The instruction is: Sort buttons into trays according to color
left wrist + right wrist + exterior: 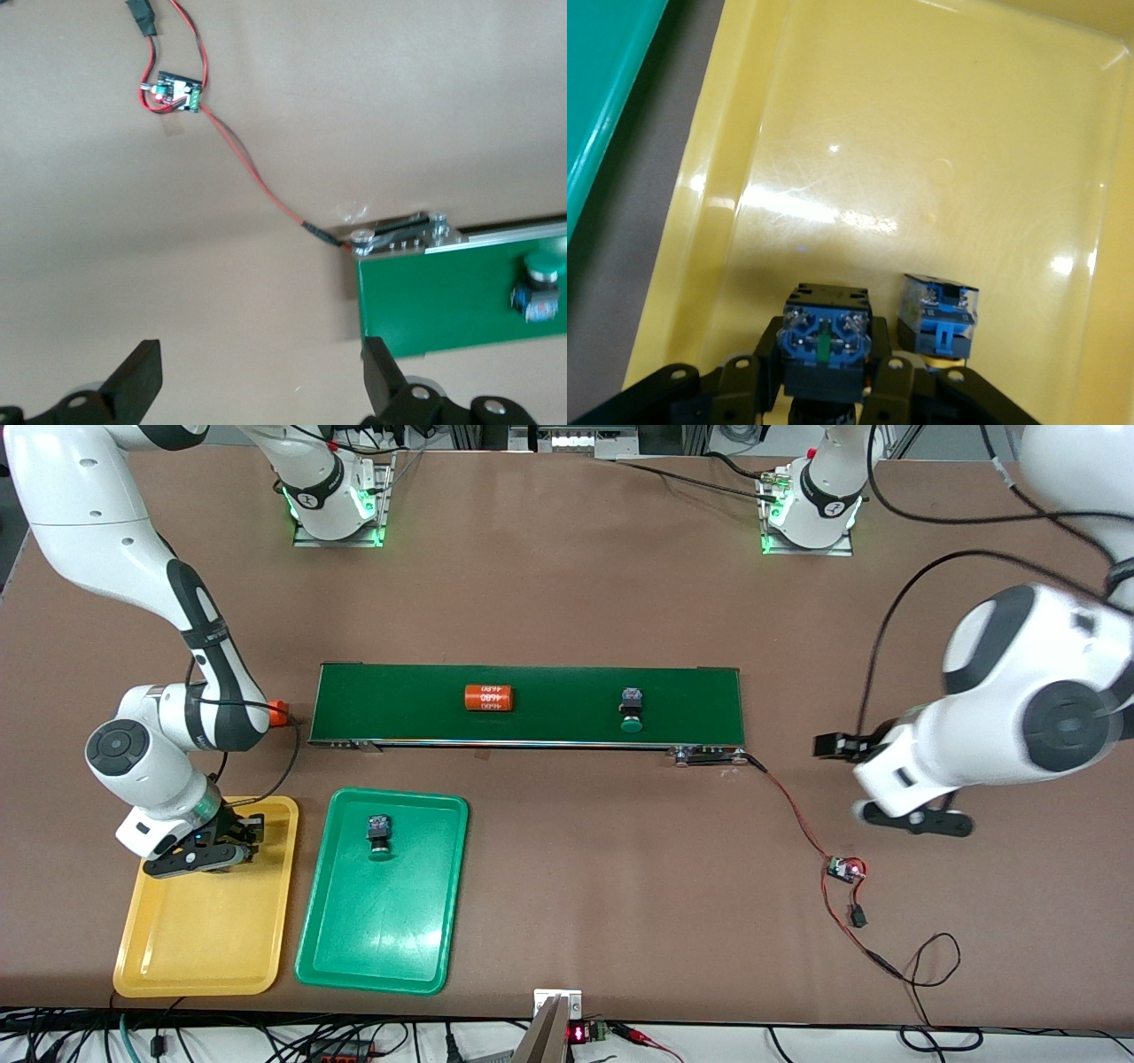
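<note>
Spanning the middle of the brown table (567, 584), the long dark-green conveyor belt (532, 704) carries an orange cylinder with white print (489, 697) and, toward the left arm's end, a green-capped push-button switch (631, 711); the left wrist view shows that same switch at the belt's end, along with a red wire (257, 181) running from the belt to a small circuit board (174, 91).

Nearer the front camera than the belt, at the right arm's end, lie two shallow plastic trays just beside each other. The green tray (383, 957) holds one green-capped switch with a dark body (379, 836). The yellow tray (208, 957) looks almost bare from the front, where the bent right arm hides its contents; only the right wrist view reveals a blue-bodied switch standing on the tray floor (939, 317).

The right gripper (232, 849) hangs low over the yellow tray, clamped on another blue-bodied switch (824, 341). The left gripper (261, 390) moves over bare table off the belt's end, fingers spread wide.
</note>
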